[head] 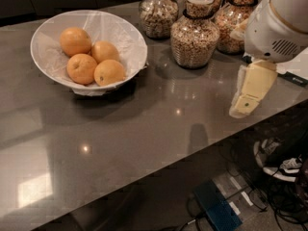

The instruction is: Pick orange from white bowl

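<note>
The white bowl (129,38), lined with crinkled white paper, stands at the back left of the grey counter (144,129). Several yellowish oranges lie in it, touching one another: one at the back left (75,41), one behind the middle (106,51), one at the front left (81,68) and one at the front right (109,72) with a small dark stem dot. My gripper (250,89), cream-coloured under the white arm housing (281,23), hangs over the counter's right end, far to the right of the bowl and touching nothing.
Three glass jars of cereal (159,11) (196,30) (236,16) stand at the back, between the bowl and the arm. A sheet of paper (297,71) lies under the arm. Below the counter's front edge are a blue box (216,208), cables and shoes (284,170).
</note>
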{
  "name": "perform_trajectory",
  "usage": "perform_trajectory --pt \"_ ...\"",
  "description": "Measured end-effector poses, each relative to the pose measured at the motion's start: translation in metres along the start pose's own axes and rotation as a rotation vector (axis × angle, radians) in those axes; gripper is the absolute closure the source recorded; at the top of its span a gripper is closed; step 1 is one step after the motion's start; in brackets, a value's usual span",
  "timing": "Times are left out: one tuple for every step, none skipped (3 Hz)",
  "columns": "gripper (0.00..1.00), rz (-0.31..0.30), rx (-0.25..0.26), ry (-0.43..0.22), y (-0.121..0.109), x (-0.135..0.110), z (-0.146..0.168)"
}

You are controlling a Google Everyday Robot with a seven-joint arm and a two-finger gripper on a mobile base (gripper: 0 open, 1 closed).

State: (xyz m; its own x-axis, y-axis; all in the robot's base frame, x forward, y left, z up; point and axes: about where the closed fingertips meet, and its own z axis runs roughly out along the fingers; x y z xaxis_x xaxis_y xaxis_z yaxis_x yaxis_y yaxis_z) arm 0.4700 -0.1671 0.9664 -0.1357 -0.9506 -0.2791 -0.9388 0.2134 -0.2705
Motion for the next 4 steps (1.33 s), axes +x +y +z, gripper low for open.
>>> perform_trajectory --pt "0.00 -0.053 0.008 -0.051 -0.007 -0.027 0.011" --pt "0.00 -0.052 0.010 -0.053 -0.007 -0.027 0.011" --pt "0.00 -0.057 0.015 -0.141 -0.015 -0.054 0.022" --pt "0.00 -0.042 0.001 -0.234 -0.031 -0.088 0.038"
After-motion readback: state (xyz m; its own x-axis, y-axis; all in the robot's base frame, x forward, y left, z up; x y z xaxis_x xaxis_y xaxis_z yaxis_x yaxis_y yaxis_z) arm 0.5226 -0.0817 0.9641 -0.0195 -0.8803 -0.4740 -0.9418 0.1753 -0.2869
